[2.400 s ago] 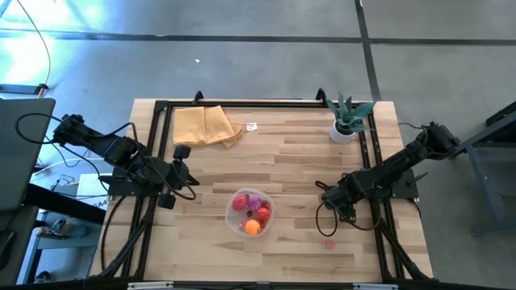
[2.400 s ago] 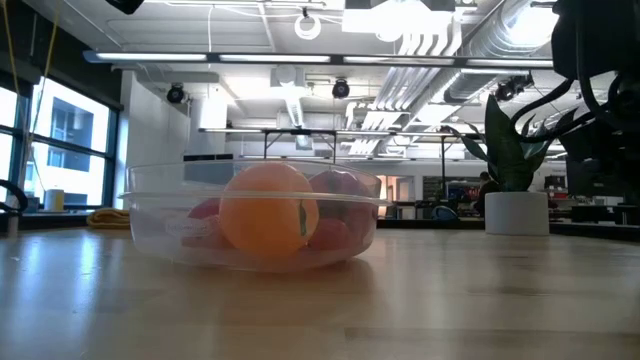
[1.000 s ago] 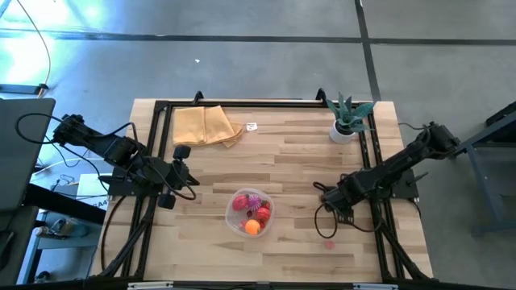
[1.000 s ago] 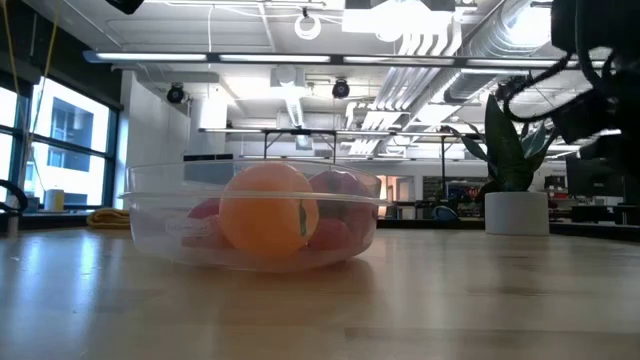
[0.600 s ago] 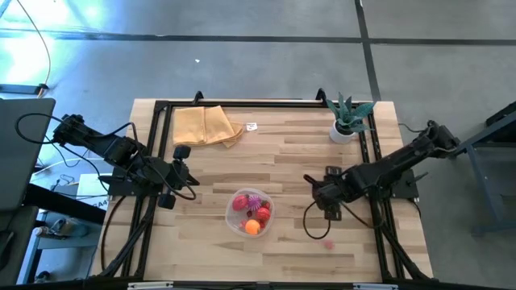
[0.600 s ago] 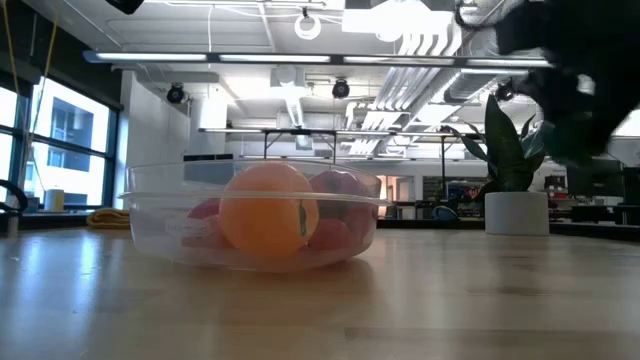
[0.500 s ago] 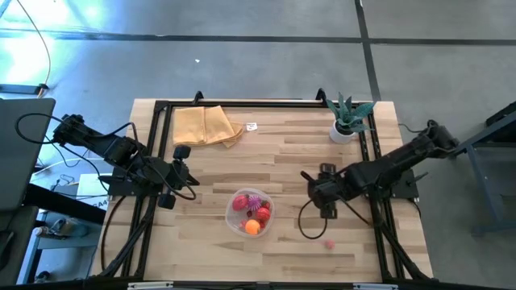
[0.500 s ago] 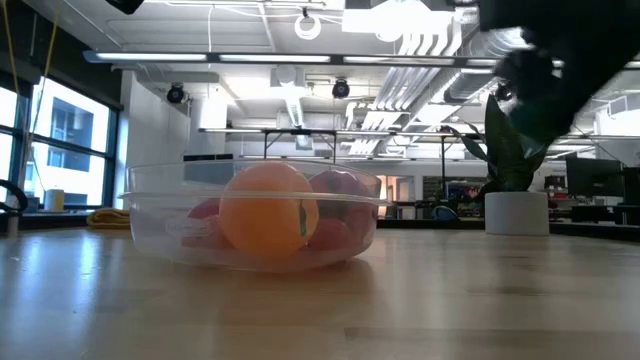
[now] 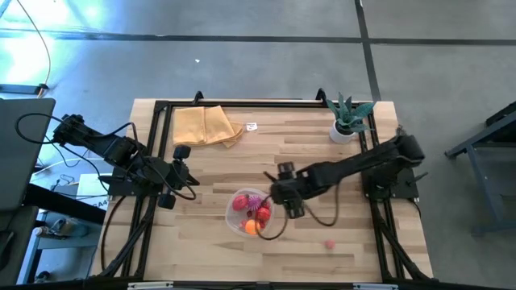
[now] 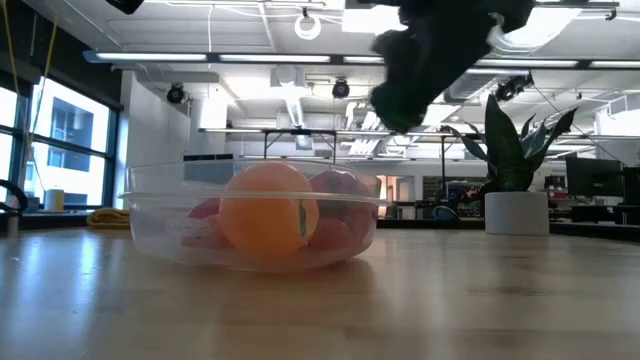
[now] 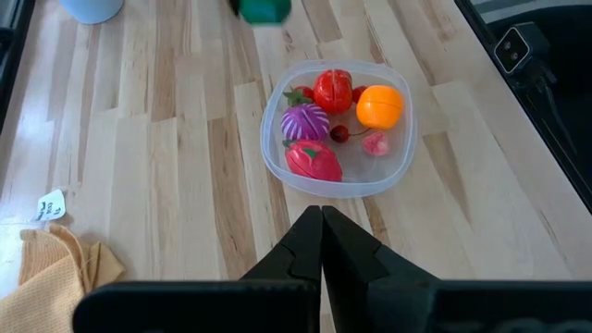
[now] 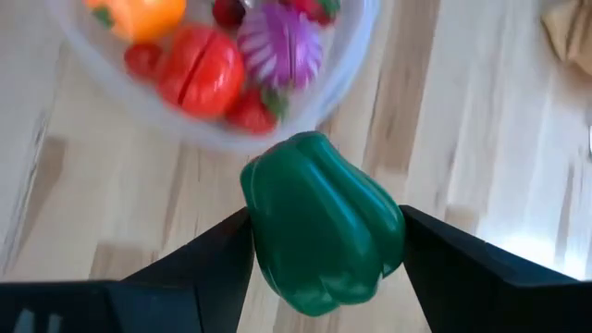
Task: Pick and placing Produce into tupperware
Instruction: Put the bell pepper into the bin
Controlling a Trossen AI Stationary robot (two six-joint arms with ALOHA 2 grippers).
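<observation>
My right gripper (image 12: 324,231), pinching a green pepper (image 12: 322,222), has swung from the table's right edge to the tupperware (image 9: 251,213); release comes next, I judge.

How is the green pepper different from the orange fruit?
The green pepper is dark green and lumpy; the orange fruit is round and bright orange. The pepper is held up in the right gripper, its jaws closed on it; the orange fruit lies loose in the clear tupperware. The pepper sits just outside the tupperware rim; the orange fruit is inside, beside other toys. Both are small toy produce.
</observation>
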